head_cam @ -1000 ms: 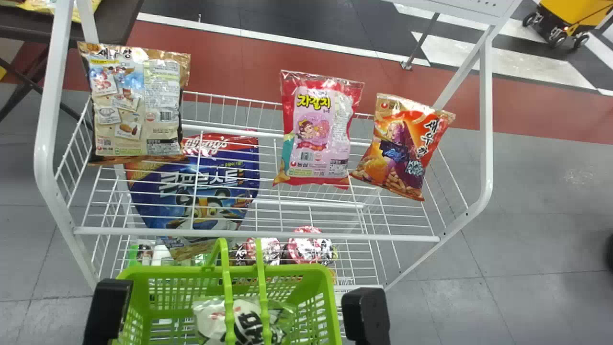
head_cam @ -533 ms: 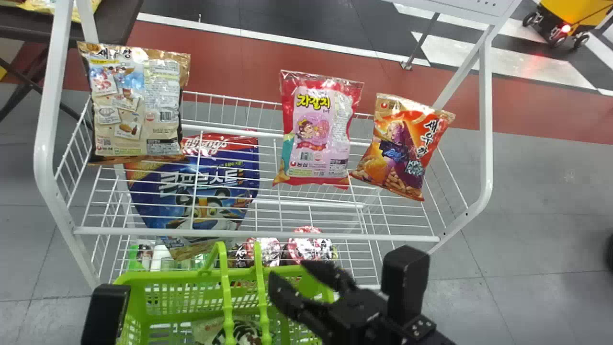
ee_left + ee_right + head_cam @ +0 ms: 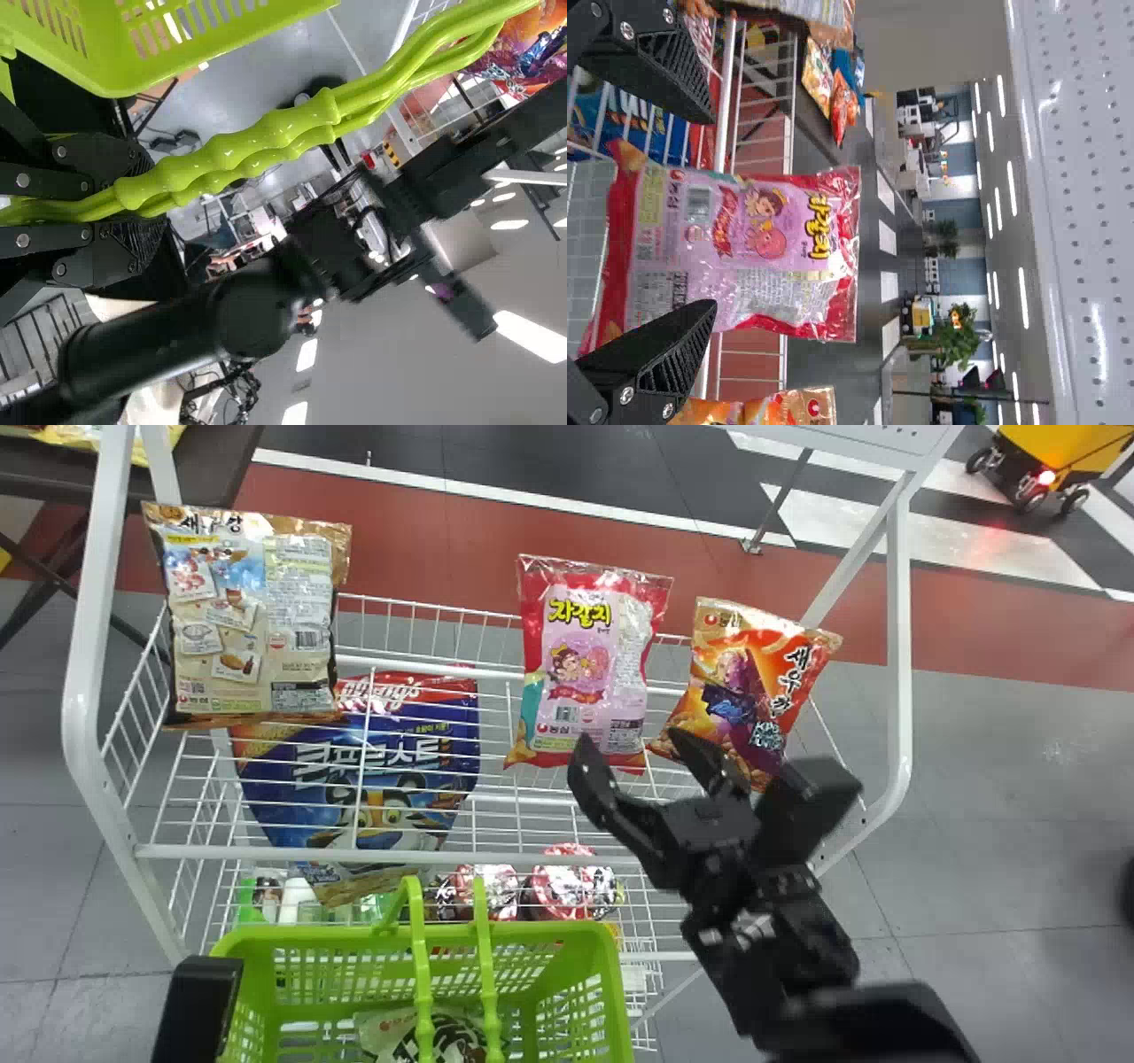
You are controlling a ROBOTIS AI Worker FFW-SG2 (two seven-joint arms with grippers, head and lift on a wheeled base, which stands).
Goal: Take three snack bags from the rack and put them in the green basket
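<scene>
Head view: the pink snack bag (image 3: 580,664) stands upright in the white wire rack (image 3: 483,859). Left of that pink bag is the brown snack bag (image 3: 257,629); just right of it, leaning, is the orange snack bag (image 3: 735,682). The blue cereal bag (image 3: 390,771) is to the pink bag's left and lower, with round red-and-white packages (image 3: 571,886) below the pink bag. The green basket (image 3: 567,932) is nearer the robot than the pink bag, and a black-and-white packet (image 3: 390,1032) lies inside. The right gripper (image 3: 631,744) is open, its tips before the lower right part of the pink bag. The left gripper (image 3: 199,1001) is by the basket's left side, nearer the robot than the pink bag.

Left wrist view: the left gripper (image 3: 124,208) is clamped round both green handles (image 3: 235,155) of the basket.

Right wrist view: the right gripper (image 3: 710,212) has its black fingers (image 3: 664,350) spread wide, one toward each side of the pink bag; whether they touch it I can't tell.
</scene>
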